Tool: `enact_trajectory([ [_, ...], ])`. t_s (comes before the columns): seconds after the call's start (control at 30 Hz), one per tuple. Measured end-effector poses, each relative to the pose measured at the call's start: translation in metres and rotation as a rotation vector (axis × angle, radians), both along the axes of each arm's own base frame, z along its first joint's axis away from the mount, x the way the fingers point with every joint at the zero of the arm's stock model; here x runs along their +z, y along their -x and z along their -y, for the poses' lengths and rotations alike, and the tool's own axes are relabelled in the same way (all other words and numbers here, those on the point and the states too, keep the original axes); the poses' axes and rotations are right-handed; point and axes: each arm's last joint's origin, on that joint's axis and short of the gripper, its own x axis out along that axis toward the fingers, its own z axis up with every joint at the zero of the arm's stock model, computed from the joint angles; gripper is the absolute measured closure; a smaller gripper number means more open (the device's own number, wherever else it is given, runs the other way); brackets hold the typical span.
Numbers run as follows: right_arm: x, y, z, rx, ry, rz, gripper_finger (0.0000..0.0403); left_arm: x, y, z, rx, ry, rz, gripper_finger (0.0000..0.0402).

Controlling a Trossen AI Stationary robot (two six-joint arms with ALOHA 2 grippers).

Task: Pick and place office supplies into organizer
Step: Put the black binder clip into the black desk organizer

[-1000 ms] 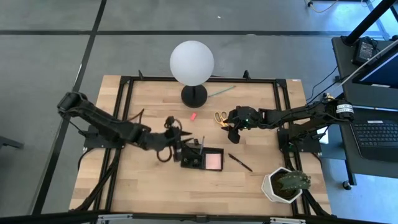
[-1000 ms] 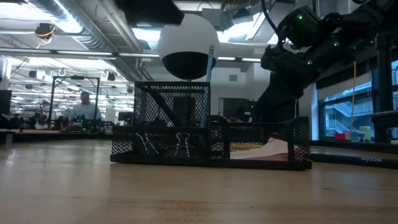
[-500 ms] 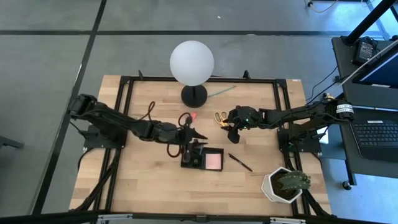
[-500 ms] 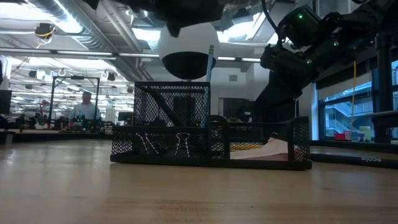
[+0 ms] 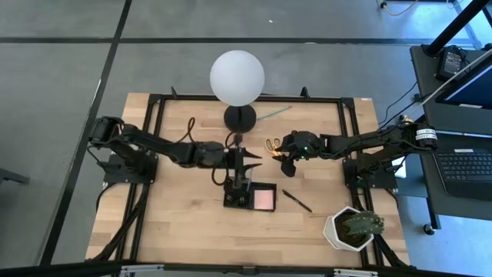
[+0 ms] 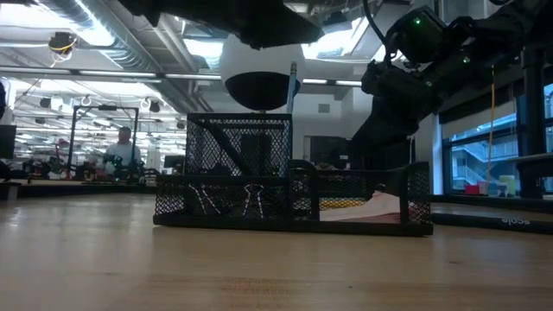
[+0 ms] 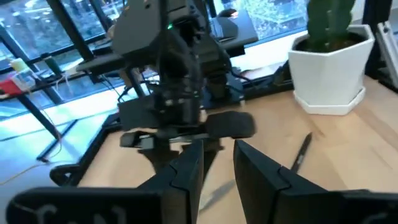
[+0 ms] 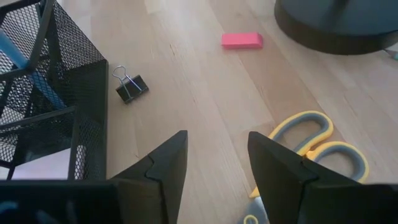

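The black mesh organizer [image 5: 250, 196] stands mid-table, with a pink sticky-note pad [image 5: 264, 198] in its right compartment and a tall mesh cup [image 6: 238, 142] at its left end. My left gripper [image 7: 219, 165] hovers above the organizer's far side [image 5: 247, 163], open, with nothing between its fingers. My right gripper [image 8: 217, 155] hangs open just above the table beside the yellow-handled scissors [image 8: 314, 140], touching nothing. A black binder clip [image 8: 130, 86] and a small pink block [image 8: 241, 40] lie on the wood between the organizer and the lamp base. A dark pen [image 5: 296, 200] lies to the right of the organizer.
A white globe lamp [image 5: 237, 77] on a black base [image 5: 240, 117] stands at the far middle, with a thin green stick [image 5: 273, 113] beside it. A potted plant in a white pot [image 5: 352, 228] sits at the near right corner. Bare wood lies left of the organizer.
My left gripper has swung toward the table's right edge and a little toward the far edge, from beside the organizer's left end to above its far side, and its wrist has rolled on the way.
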Motion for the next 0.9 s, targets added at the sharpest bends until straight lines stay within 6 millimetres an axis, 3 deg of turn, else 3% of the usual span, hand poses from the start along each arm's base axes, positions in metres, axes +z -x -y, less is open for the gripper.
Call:
enact_trajectory([
  [0.23,0.001,0.0,0.0,0.016,0.023,0.004,0.0232,-0.004,-0.002,-0.02,-0.168,-0.018,-0.04,0.0318],
  [0.4,0.002,-0.001,0.0,0.033,0.049,0.016,0.0232,0.006,0.005,-0.055,-0.104,-0.069,-0.028,0.0318],
  [0.6,0.005,-0.004,0.001,0.061,0.097,0.053,0.0232,-0.002,0.014,-0.096,-0.142,0.023,-0.106,0.0318],
  [0.9,0.007,-0.005,0.001,0.073,0.122,0.074,0.0232,-0.017,0.024,-0.114,-0.123,0.086,-0.249,0.0318],
])
